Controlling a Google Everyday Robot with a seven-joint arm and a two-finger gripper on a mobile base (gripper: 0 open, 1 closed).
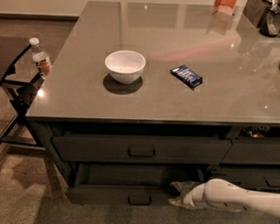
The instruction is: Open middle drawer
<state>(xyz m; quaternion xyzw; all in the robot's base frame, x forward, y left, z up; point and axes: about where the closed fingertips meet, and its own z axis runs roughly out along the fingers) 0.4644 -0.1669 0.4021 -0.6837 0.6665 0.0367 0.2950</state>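
Note:
The middle drawer (105, 195) is the lower of the two wide dark fronts under the counter. It stands pulled out a little, and a dark strip of its inside (128, 175) shows above the front. Its small black loop handle (140, 199) is at the centre. My gripper (176, 193), on the white arm (238, 199) that comes in from the right, is at the right end of the drawer front, to the right of the handle. The thinner drawer above it (92, 148) is shut.
On the grey counter (85, 98) are a white bowl (125, 66) and a blue packet (186, 76). A water bottle (41, 59) stands on a dark chair frame (21, 89) at the left. More drawer fronts (253, 154) lie to the right.

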